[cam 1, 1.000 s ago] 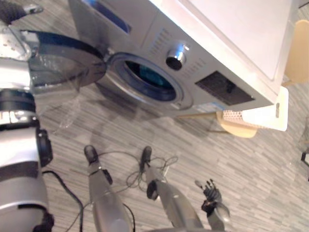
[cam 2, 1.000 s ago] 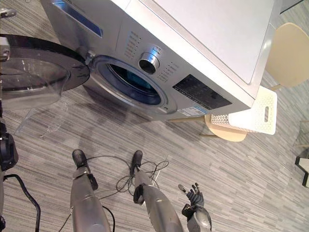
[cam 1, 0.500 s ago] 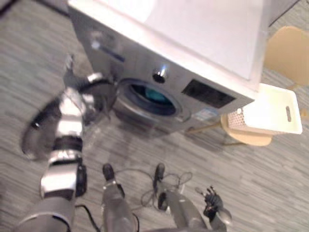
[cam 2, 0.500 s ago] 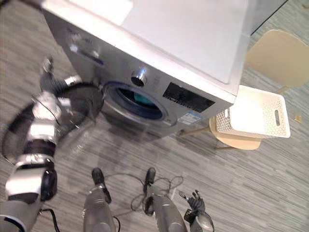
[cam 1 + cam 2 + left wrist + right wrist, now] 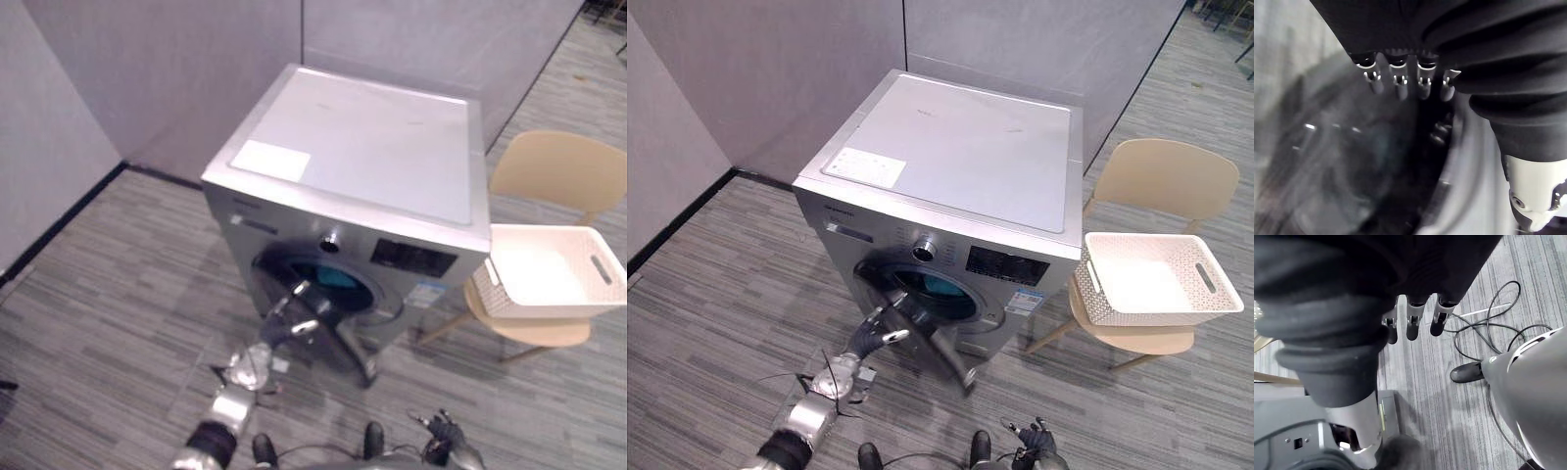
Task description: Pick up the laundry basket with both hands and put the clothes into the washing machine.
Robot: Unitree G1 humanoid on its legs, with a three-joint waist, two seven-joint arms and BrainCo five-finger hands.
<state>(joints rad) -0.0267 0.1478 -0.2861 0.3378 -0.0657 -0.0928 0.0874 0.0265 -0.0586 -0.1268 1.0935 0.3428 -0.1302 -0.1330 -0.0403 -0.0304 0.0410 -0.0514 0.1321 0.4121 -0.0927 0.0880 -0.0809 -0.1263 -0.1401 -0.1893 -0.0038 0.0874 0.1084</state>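
The silver washing machine (image 5: 950,157) stands in the middle with its round dark door (image 5: 926,343) partly swung out. Something teal (image 5: 940,286) shows inside the drum. My left hand (image 5: 877,338) rests on the door's outer face; the left wrist view has its fingers (image 5: 1400,85) straight against the dark glass. The white perforated laundry basket (image 5: 1136,311) sits on a beige chair (image 5: 1166,181) to the machine's right, and its inside looks bare. My right hand (image 5: 1034,441) hangs low over the floor, with relaxed fingers (image 5: 1413,325) holding nothing.
Grey partition walls (image 5: 774,69) close off the space behind and to the left of the machine. Grey striped floor (image 5: 715,264) spreads out in front. The chair's legs (image 5: 1048,338) splay beside the machine's right front corner.
The camera has lifted and pulled back, so the whole machine and basket come into view. The door, wide open before, has swung partway toward the drum with my left hand on it.
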